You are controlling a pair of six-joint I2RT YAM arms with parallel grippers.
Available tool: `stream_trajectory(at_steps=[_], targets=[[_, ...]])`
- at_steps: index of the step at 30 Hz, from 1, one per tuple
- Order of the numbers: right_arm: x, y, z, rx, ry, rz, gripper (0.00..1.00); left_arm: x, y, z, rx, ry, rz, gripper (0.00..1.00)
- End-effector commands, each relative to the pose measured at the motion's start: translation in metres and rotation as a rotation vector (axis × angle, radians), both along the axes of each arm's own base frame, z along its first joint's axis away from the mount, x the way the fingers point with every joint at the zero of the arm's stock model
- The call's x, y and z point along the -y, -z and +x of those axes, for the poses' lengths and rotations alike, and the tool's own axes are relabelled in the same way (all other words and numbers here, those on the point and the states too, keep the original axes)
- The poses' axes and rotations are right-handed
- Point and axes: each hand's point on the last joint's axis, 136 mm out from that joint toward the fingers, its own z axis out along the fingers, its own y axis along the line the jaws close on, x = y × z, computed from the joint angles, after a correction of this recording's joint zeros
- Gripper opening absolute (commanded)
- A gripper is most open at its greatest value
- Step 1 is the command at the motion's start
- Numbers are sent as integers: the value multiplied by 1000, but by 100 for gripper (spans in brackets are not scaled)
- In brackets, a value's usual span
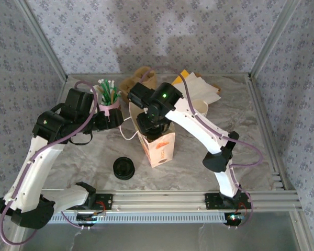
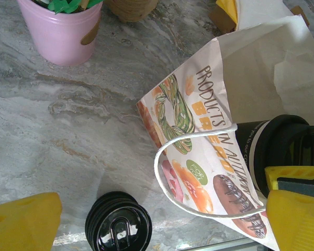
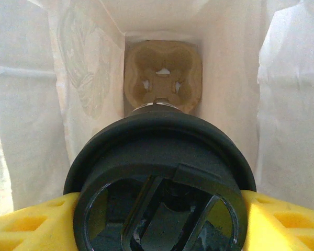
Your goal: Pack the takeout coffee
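**Top external:** fixed high behind the near edge of the tabletop [image 1: 94, 157], it looked down and forward over the whole surface from afar.
**Left wrist:** low and near, it looked obliquely down at the bag [image 2: 209, 94] from the side.
**Right wrist:** very close, it pointed straight down into the bag's open mouth, past the cup [image 3: 162, 198].

All three views shared the bag. The top and left wrist views also shared the lid pile [image 1: 124, 168] and pink pot [image 1: 109, 110], and both wrist views shared the cup.
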Motion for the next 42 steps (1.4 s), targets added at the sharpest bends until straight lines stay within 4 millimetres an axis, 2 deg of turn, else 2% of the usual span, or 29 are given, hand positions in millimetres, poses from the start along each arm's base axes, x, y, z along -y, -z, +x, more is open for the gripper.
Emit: stream_trajectory(at_steps=[1,11,29,42], targets=[[39,16,-27,-119,5,-186,71,-6,-5,2,38,-7,13,100],[44,19,-33,-139,7,-200,71,-5,-1,1,32,-2,17,100],[52,39,-33,-230,4,-238,71,-6,4,2,38,12,58,100],[49,57,-36,-292,-32,-278,72,-7,9,1,29,11,69,100]])
